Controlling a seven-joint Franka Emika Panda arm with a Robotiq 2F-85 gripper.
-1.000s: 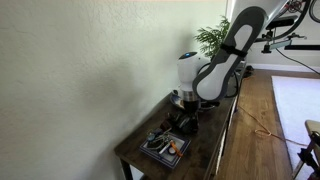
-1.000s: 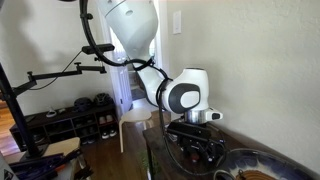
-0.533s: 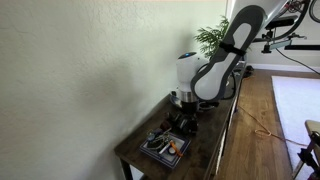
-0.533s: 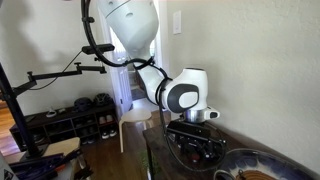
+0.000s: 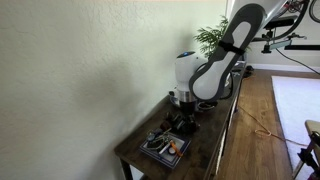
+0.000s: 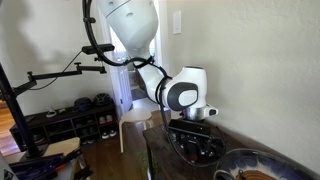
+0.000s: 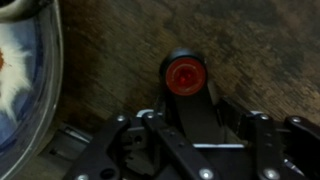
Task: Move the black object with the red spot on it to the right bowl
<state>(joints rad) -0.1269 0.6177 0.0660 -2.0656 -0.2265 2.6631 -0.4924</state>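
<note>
In the wrist view the black object with the red spot point(image 7: 186, 76) lies on the brown wooden table, red spot facing up, its dark body running back between my fingers. My gripper point(image 7: 184, 112) is still closing its jaws around the object, low over the table. Both exterior views show the gripper point(image 5: 186, 116) point(image 6: 196, 141) pointing straight down at the tabletop. The right bowl point(image 6: 250, 160), white with a blue pattern, sits at the bottom right of an exterior view, apart from the gripper.
A square grey-blue tray point(image 5: 164, 147) with small orange and dark items lies near the table's front end. A dish's curved rim point(image 7: 55, 80) shows left of the object. A green plant point(image 5: 212, 38) stands behind the arm. A wall runs along one side of the narrow table point(image 5: 205, 150).
The jaws are closing in on the black object. The arm has stayed almost in place above the table.
</note>
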